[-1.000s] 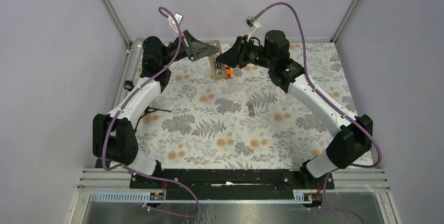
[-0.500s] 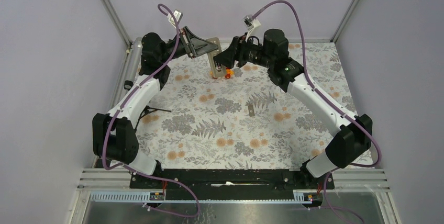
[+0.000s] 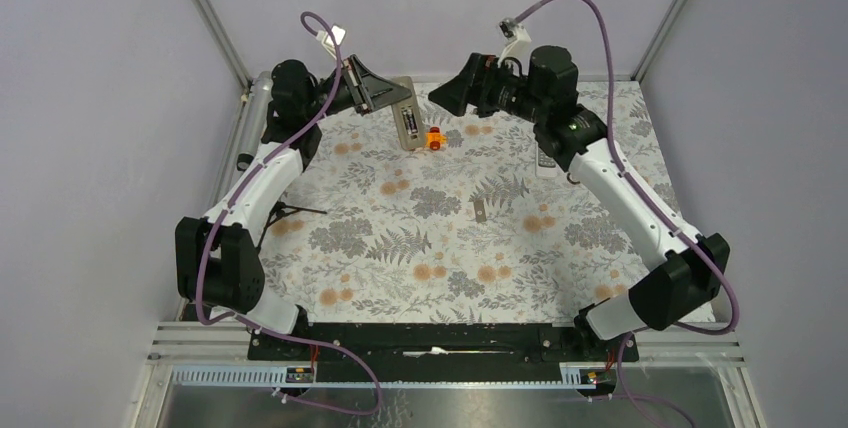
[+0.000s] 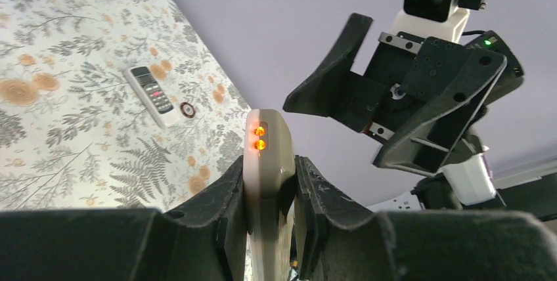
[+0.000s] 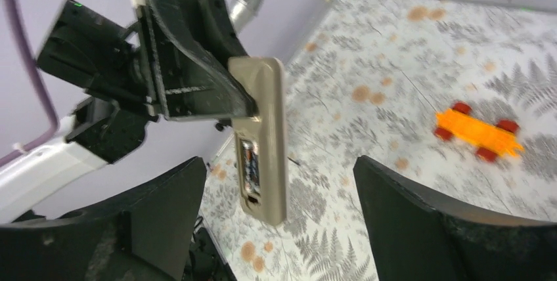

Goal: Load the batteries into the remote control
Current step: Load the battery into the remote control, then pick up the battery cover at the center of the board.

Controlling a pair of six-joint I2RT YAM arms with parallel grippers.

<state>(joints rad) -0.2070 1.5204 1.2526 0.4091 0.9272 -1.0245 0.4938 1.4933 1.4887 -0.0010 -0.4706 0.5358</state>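
Orange toy car, white remote on floral cloth.

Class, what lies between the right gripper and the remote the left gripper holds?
Nothing. In the right wrist view only open air separates the right gripper from the remote, clamped in the left gripper; the orange toy lies aside.

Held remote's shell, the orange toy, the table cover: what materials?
The remote control: likely moulded plastic, matte grey-brown, rounded edges, no glare. The orange toy: probably plastic, flat saturated colour, red wheels. The table cover: floral print, lies flat; cloth or vinyl, cannot tell.
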